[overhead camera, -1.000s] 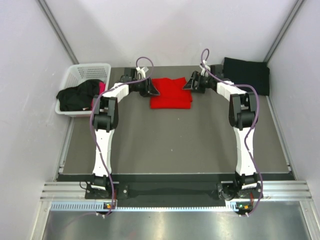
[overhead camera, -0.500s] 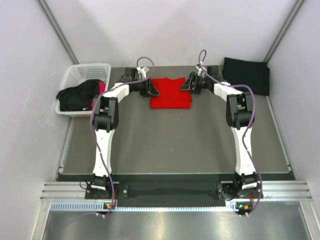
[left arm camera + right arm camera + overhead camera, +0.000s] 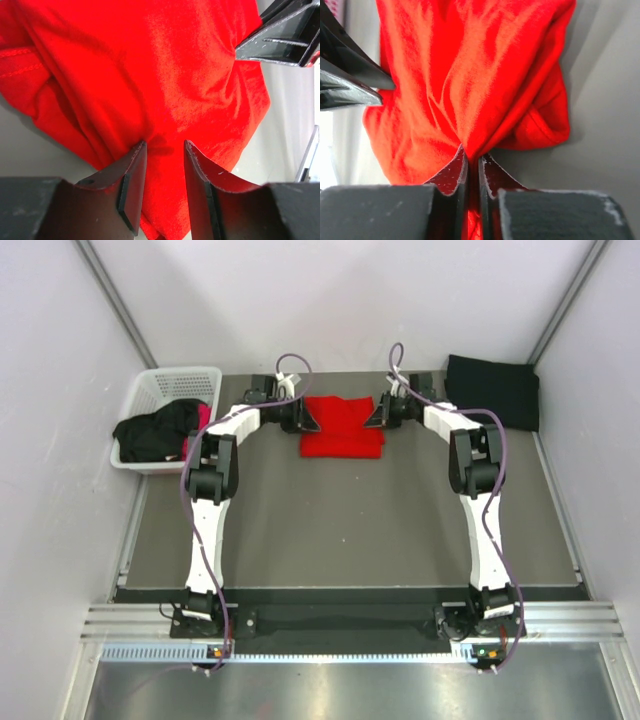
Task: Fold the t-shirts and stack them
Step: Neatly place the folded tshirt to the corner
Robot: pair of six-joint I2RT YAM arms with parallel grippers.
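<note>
Top view: bright red cloth t-shirt [image 3: 342,426], folded, lies mid far edge of table [image 3: 340,530]. Left fingers [image 3: 308,422] and right fingers [image 3: 374,416] sit at its opposite sides, the right likely to move it alone. Folded black cloth shirt [image 3: 492,390] in far right corner, probable stack spot. White plastic lattice basket [image 3: 170,380] off far left corner holds black and pink shirts [image 3: 155,430].

Left wrist: left fingers [image 3: 132,170] narrowly apart, straddling red fold, not clamped.

Right wrist: right fingers [image 3: 451,172] pressed together on pinched red ridge.

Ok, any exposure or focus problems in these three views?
Top external: even light and sharp, though the black t-shirt reads as a dark patch without detail. Left wrist: the red t-shirt is oversaturated, so its folds are hard to read. Right wrist: cloth highlights wash toward orange, the lower left edge is blown out, and the near fingers look soft.
</note>
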